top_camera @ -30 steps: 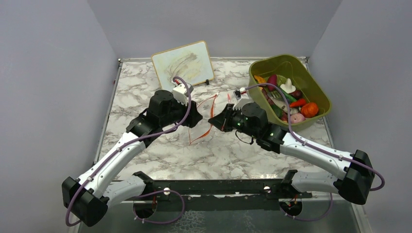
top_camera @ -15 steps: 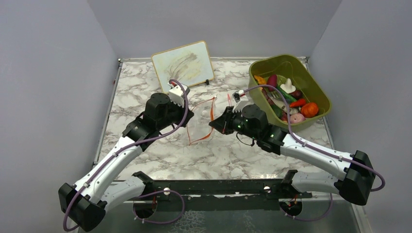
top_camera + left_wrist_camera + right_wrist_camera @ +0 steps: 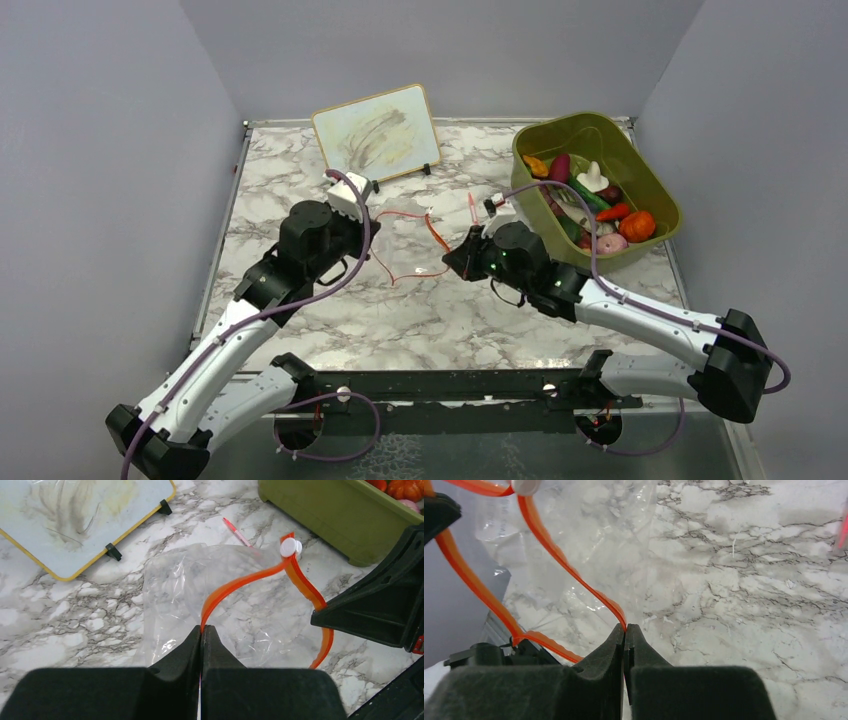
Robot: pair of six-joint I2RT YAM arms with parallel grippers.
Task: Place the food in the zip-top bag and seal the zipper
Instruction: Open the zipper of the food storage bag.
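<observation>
The clear zip-top bag (image 3: pixel 405 247) hangs between my two grippers above the marble table, its mouth spread open. Its orange zipper (image 3: pixel 437 234) curves in two loops, with a white slider (image 3: pixel 290 546) at the far end. My left gripper (image 3: pixel 201 628) is shut on one strip of the zipper (image 3: pixel 235 586). My right gripper (image 3: pixel 625 627) is shut on the other strip of the zipper (image 3: pixel 555 552). In the top view the left gripper (image 3: pixel 365 238) and the right gripper (image 3: pixel 450 262) face each other across the bag. The food (image 3: pixel 600 205) lies in the olive-green bin (image 3: pixel 560 128).
A small whiteboard (image 3: pixel 377 132) leans on its stand at the back. A thin red-pink pen (image 3: pixel 237 532) lies on the table (image 3: pixel 440 320) between the bag and the bin (image 3: pixel 320 517). Grey walls close in three sides.
My left gripper has shut on the zipper strip and drawn back to the left. The bag mouth has spread wider between the two grippers. The right gripper has shifted slightly.
</observation>
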